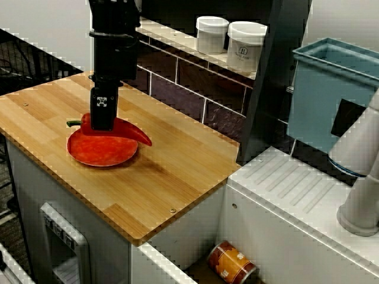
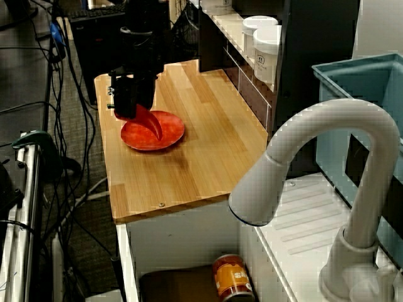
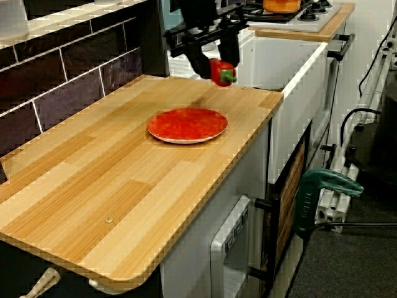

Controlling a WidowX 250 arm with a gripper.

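My black gripper (image 1: 102, 120) is shut on a red pepper (image 1: 134, 134) with a green stem. It holds the pepper just above a round red plate (image 1: 98, 155) on the wooden counter (image 1: 177, 171). In the view over the tap, the gripper (image 2: 133, 111) hangs over the plate's (image 2: 169, 136) far-left rim, and the pepper (image 2: 153, 124) points down toward it. The view along the counter shows the pepper (image 3: 222, 72) held in the gripper (image 3: 217, 64), off the wood and past the plate's (image 3: 186, 125) far edge.
Two white jars (image 1: 212, 34) (image 1: 246, 46) stand on a shelf behind the counter. A blue bin (image 1: 331, 89) and a white tap (image 2: 315, 163) are at the sink side. A can (image 1: 231, 263) lies below. A stove with an orange pot (image 3: 282, 5) is beyond the counter.
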